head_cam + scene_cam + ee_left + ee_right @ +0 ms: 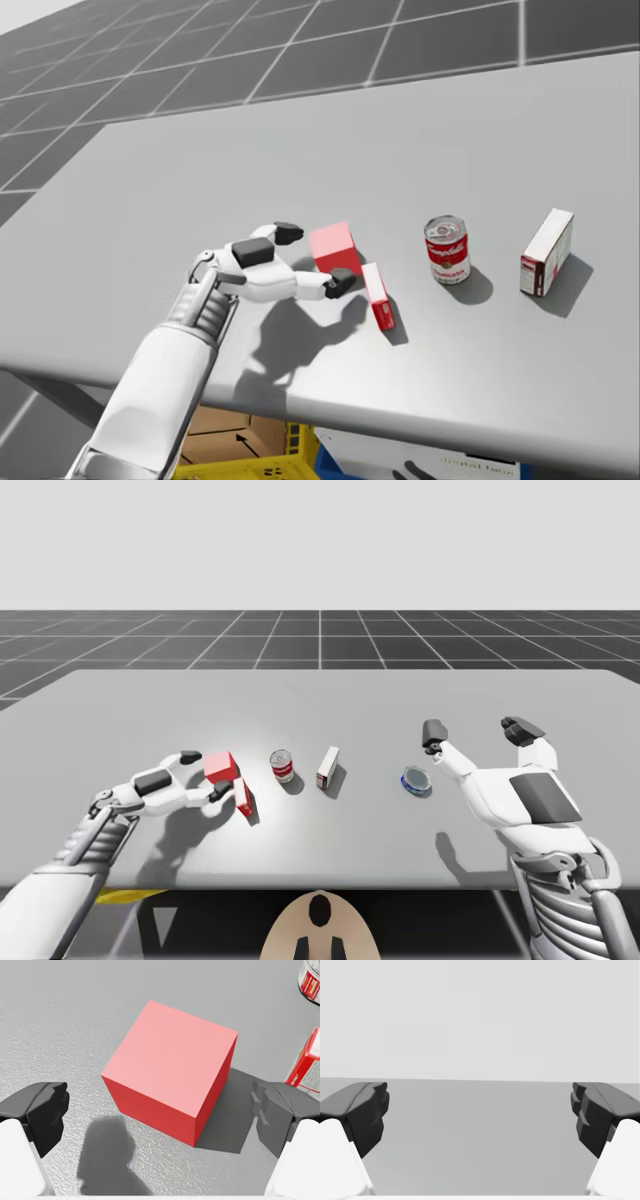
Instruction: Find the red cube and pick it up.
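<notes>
The red cube (221, 767) (335, 248) (172, 1067) rests on the grey table (320, 700), left of centre. My left gripper (205, 773) (315, 259) (160, 1120) is open around it, one dark fingertip (42, 1115) on each side with a gap to the cube's faces. In the left wrist view the cube lies just ahead of and between the fingers. My right gripper (480, 735) (480, 1115) hovers open above the table's right part, with nothing between its fingers.
A small red box (244, 800) (379, 296) (306, 1060) lies close beside the cube. Further right stand a red-and-white can (283, 766) (447, 250), a white box (327, 767) (547, 252) and a flat blue tin (416, 779).
</notes>
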`<state>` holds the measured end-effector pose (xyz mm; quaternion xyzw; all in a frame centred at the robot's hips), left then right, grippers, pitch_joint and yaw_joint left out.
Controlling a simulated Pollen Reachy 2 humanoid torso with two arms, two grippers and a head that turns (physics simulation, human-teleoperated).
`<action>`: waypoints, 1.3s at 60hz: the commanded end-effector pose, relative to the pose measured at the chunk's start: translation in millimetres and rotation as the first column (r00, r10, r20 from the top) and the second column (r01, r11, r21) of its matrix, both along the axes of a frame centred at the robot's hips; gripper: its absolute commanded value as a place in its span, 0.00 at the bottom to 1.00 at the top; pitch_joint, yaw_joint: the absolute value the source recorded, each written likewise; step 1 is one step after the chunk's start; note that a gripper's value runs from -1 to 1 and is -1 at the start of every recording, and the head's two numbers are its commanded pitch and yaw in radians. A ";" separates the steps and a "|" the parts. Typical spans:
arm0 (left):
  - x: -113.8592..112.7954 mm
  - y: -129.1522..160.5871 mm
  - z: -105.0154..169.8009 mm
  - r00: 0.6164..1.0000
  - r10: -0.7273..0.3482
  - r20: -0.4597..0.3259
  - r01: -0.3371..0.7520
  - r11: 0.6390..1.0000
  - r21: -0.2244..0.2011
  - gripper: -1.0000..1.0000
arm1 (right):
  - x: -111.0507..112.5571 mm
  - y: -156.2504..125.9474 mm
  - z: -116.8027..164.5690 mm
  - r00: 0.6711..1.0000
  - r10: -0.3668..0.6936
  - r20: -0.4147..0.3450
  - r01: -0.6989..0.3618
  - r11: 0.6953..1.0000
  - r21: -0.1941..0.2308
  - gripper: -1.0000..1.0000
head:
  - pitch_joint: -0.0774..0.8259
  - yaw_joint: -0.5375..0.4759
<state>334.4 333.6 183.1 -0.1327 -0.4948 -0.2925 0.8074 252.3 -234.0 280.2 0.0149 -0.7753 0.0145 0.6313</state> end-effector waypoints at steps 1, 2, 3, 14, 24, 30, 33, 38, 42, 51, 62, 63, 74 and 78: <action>13.6 -7.8 -6.8 1.000 -0.022 -0.019 0.022 1.000 0.014 0.00 | -0.4 0.8 -0.6 1.000 0.001 -0.001 -0.001 1.000 0.008 0.00 | 0.78 0.94; 15.1 -9.2 -7.2 1.000 -0.023 -0.017 0.023 1.000 0.011 0.00 | -0.5 0.8 -0.6 1.000 0.002 -0.001 -0.002 1.000 0.008 0.00 | 0.78 0.94; 15.5 -9.8 -7.2 1.000 -0.025 -0.017 0.026 1.000 0.009 0.00 | -0.6 0.7 -0.6 1.000 0.002 -0.001 -0.002 1.000 0.008 0.00 | 0.78 0.94; 21.8 -15.5 -7.7 0.999 -0.031 -0.014 0.031 1.000 0.006 0.00 | -1.0 0.6 -0.4 1.000 0.003 -0.001 -0.003 1.000 0.008 0.00 | 0.78 0.93; 21.3 -14.9 -13.8 0.998 -0.051 -0.041 0.051 0.999 -0.002 0.78 | -0.9 0.5 -0.1 1.000 0.004 0.001 -0.004 1.000 0.009 0.00 | 0.78 0.93; 20.0 -13.8 -15.9 0.997 -0.058 -0.055 0.059 0.998 0.002 0.99 | -1.0 0.6 0.0 1.000 0.003 0.001 -0.003 1.000 0.010 0.00 | 0.78 0.93; 19.5 -13.5 -16.4 0.997 -0.061 -0.055 0.061 0.998 0.005 1.00 | -1.1 0.6 0.0 1.000 0.003 0.001 -0.003 1.000 0.010 0.00 | 0.78 0.93; 18.5 -13.2 -16.9 0.996 -0.065 -0.055 0.065 0.998 0.011 1.00 | -1.3 0.5 0.2 1.000 0.003 0.001 -0.003 1.000 0.013 0.00 | 0.77 0.93; 18.5 -12.5 -17.0 0.997 -0.062 -0.055 0.063 0.998 0.013 1.00 | -1.3 0.5 0.3 1.000 0.002 0.001 -0.002 1.000 0.013 0.00 | 0.74 0.92; 16.9 -10.8 -16.8 0.997 -0.058 -0.051 0.059 0.998 0.018 1.00 | -1.0 0.5 -0.1 1.000 -0.005 0.006 0.005 1.000 0.018 0.00 | 0.61 0.90; 15.5 -6.0 -5.4 0.999 -0.033 -0.028 0.033 0.999 0.007 1.00 | -1.8 0.7 -0.3 1.000 0.002 0.005 -0.002 0.999 0.032 0.00 | 0.45 0.88; 15.5 -5.5 -3.8 0.999 -0.030 -0.026 0.030 1.000 0.004 1.00 | -1.7 0.8 -0.4 1.000 0.007 0.002 -0.008 0.999 0.035 0.00 | 0.45 0.88; 6.1 -1.3 41.8 0.998 0.011 0.062 -0.011 1.000 0.000 1.00 | -1.7 -0.1 0.5 0.999 0.032 -0.011 -0.031 0.998 0.053 0.00 | 0.42 0.89; 1.0 -1.2 63.6 0.994 0.027 0.109 -0.029 1.000 0.013 1.00 | -1.8 -0.9 1.0 0.999 0.033 -0.013 -0.032 0.998 0.055 0.00 | 0.42 0.89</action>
